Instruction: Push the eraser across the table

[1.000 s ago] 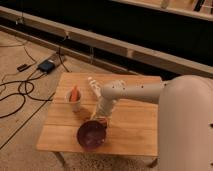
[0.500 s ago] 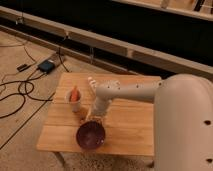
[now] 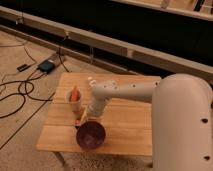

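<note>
The arm (image 3: 117, 92) swung further toward the left side of the table (image 3: 127, 127) over the last second, its bent forearm moving in over the middle of the planks and ending closer to the white cup (image 3: 73, 101) holding the orange thing (image 3: 75, 92). The gripper (image 3: 84, 117) moved across with it and finished low over the wood between that cup and the purple bowl (image 3: 90, 135), just above the bowl's rim. The arm's wide pale body (image 3: 182, 125) also crept further left, so it covered more of the table's right end than it had before.
</note>
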You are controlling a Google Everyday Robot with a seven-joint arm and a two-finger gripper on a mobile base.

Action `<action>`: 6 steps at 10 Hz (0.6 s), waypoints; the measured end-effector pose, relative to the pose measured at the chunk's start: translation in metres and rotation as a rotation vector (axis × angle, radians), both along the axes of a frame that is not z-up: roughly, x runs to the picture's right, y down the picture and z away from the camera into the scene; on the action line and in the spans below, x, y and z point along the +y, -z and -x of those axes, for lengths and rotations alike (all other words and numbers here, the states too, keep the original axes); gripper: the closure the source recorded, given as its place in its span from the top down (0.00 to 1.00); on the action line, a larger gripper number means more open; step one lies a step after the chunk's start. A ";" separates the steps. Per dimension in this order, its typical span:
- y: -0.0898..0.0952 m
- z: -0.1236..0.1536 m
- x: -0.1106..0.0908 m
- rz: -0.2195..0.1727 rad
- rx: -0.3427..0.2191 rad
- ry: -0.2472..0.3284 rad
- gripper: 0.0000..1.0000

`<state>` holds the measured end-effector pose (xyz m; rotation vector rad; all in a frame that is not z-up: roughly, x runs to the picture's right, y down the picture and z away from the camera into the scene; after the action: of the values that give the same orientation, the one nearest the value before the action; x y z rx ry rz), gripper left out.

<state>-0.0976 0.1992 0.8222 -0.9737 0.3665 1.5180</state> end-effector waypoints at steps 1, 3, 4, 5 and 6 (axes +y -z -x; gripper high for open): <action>0.003 0.008 0.001 -0.002 -0.021 0.010 0.65; 0.008 0.022 0.003 -0.011 -0.059 0.030 0.65; 0.010 0.029 0.003 -0.019 -0.078 0.042 0.65; 0.011 0.036 0.002 -0.029 -0.094 0.052 0.65; 0.010 0.038 0.000 -0.036 -0.100 0.054 0.65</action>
<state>-0.1357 0.1994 0.8121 -0.9993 0.2909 1.4167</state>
